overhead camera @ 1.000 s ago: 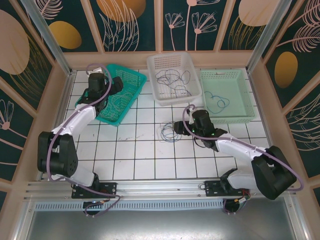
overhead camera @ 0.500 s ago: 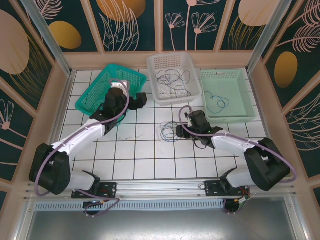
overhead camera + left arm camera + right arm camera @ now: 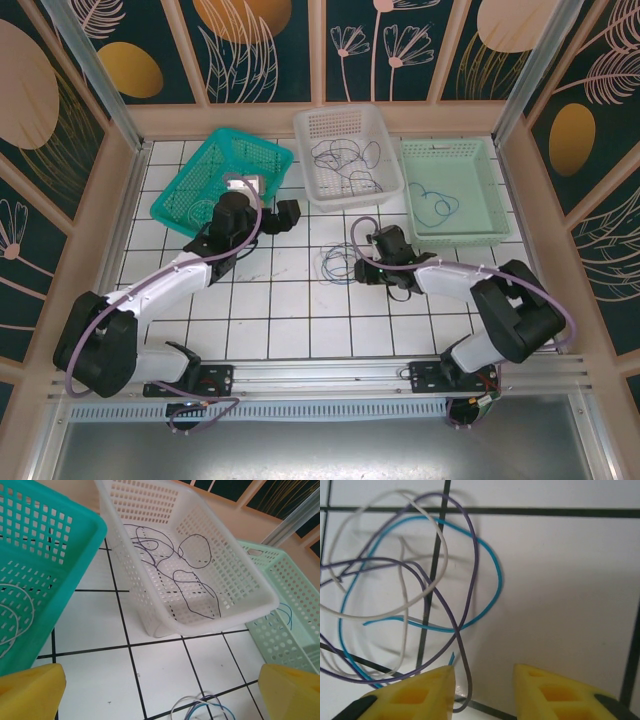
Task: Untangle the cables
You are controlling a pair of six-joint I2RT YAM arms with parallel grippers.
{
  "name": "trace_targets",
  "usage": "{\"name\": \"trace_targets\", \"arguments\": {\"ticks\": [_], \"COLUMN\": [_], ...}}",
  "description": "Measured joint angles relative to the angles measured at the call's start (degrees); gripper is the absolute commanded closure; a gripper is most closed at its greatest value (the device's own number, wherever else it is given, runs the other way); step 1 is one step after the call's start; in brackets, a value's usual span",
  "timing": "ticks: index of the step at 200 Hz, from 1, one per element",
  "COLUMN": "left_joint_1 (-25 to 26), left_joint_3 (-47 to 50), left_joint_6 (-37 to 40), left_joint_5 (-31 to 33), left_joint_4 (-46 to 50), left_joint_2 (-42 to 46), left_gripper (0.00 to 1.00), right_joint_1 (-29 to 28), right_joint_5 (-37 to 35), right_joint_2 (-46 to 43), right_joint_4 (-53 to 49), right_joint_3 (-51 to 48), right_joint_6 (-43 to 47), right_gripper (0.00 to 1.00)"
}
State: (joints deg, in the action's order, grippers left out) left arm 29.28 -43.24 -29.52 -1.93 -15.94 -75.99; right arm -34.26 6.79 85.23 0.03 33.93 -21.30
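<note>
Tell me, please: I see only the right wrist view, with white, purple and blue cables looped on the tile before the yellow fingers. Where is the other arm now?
Observer: The left gripper hangs open, close to the near left corner of the white basket.
Operator: Is something inside this white basket?
Observer: Yes, several dark cables lie loose in it.
Operator: Is there any other basket with a cable?
Observer: The pale green basket, to the right of the white one, holds a blue cable.
</note>
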Motion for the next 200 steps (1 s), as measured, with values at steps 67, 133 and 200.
{"name": "trace_targets", "arguments": {"ticks": [67, 133, 200], "left_joint_1": [0.0, 2.71, 5.09], "left_joint_3": [1.22, 1.6, 1.57], "left_joint_6": [-0.39, -0.55, 0.76], "left_joint_5": [-0.46, -2.62, -7.39], "left_joint_4": [-1.14, -3.19, -6.32], "left_joint_2": [2.01, 0.17, -0.48], "left_gripper": [0.02, 0.03, 0.08], "right_joint_1": [-1.22, -1.22, -1.27], "right_joint_5": [-1.38, 2.12, 6.25], "right_joint_2": [-5.16, -20.9, -30.01], "right_joint_4": [-0.59, -1.4, -4.31], "right_joint_3": [0.61, 0.72, 4.92], "right_joint_6": [0.63, 4.13, 8.59], "right_gripper": [1.0, 1.0, 1.0]}}
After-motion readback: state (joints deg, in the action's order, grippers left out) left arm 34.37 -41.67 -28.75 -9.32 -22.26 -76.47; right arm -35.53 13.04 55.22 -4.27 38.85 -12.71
